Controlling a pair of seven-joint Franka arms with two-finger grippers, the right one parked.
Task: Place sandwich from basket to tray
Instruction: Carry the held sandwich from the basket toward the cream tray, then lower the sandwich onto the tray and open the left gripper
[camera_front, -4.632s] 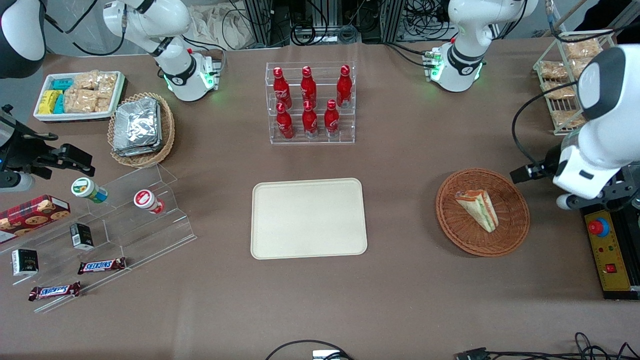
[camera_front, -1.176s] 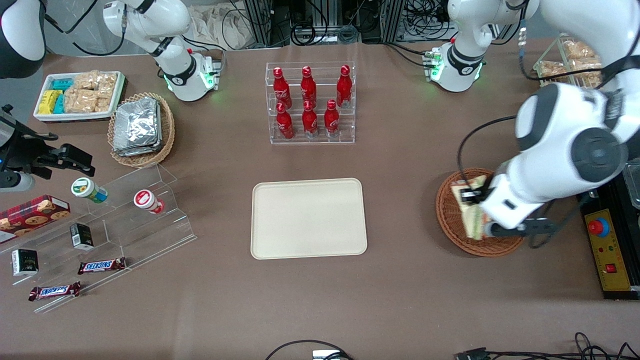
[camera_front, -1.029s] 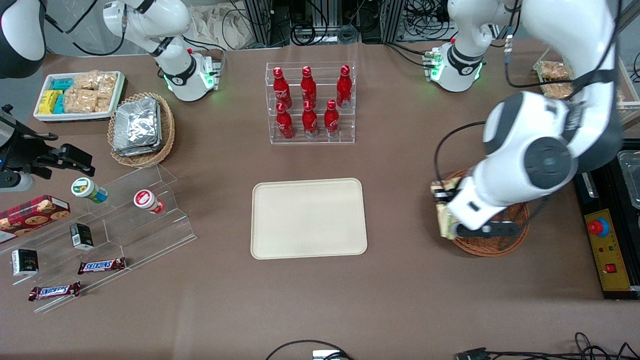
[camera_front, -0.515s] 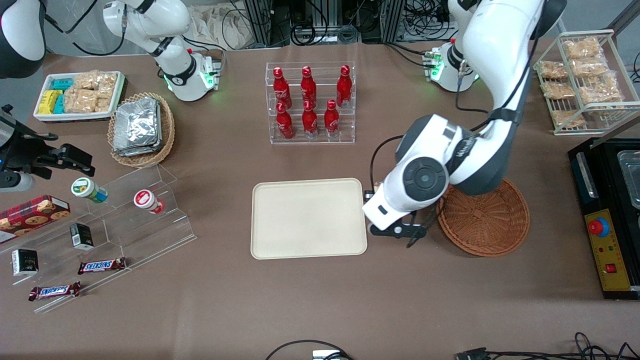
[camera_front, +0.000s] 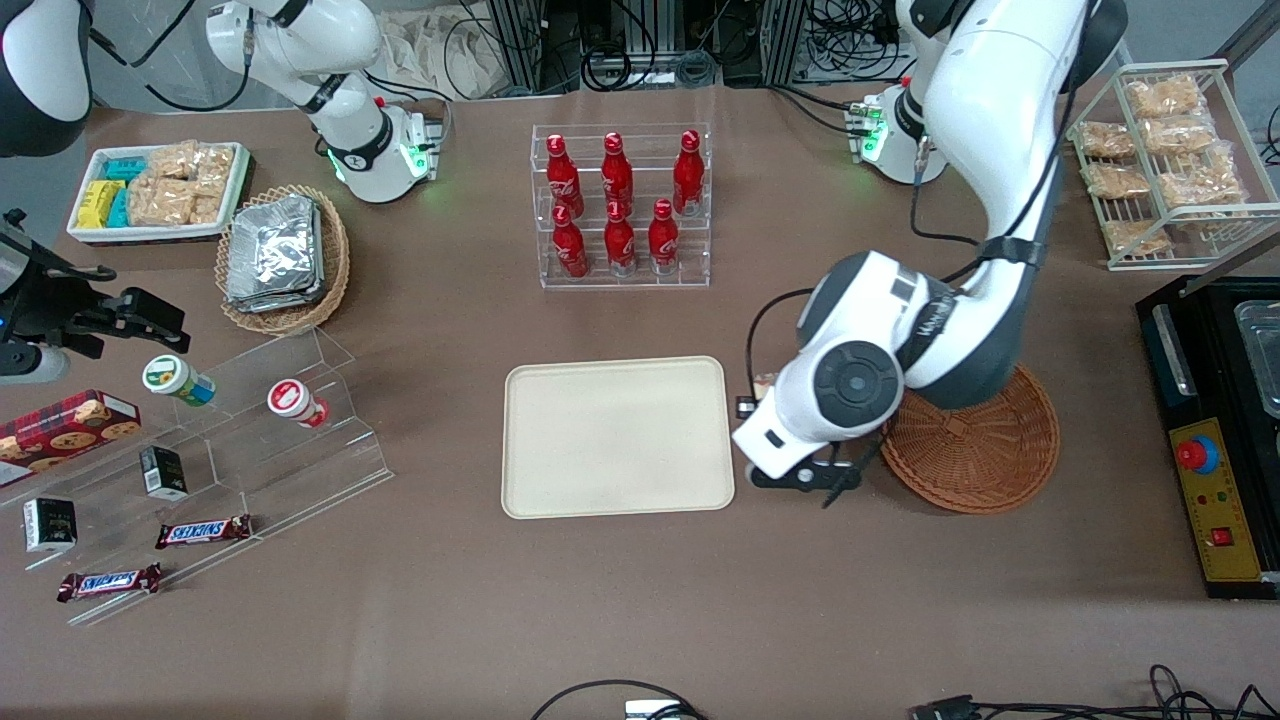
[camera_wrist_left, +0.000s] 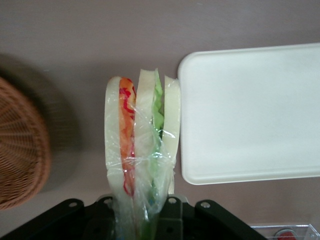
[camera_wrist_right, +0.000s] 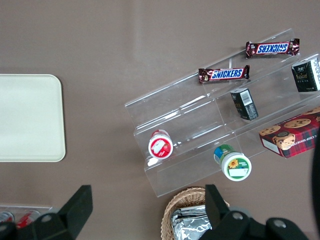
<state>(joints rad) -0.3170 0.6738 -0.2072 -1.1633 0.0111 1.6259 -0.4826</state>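
The gripper (camera_wrist_left: 142, 220), clamped on the wrapped sandwich (camera_wrist_left: 141, 145), hangs between the emptied basket (camera_front: 975, 450) and the tray (camera_wrist_left: 250, 110); carrying it fully over the adjacent tray's rim before lowering should secure a clean placement.

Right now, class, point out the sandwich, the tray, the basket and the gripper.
sandwich (camera_wrist_left: 142, 150): left wrist view, middle bread slice.
tray (camera_front: 615, 436): front view, bare centre.
basket (camera_front: 985, 455): front view, woven floor.
gripper (camera_wrist_left: 142, 220): left wrist view, shut on the sandwich, beside the tray.
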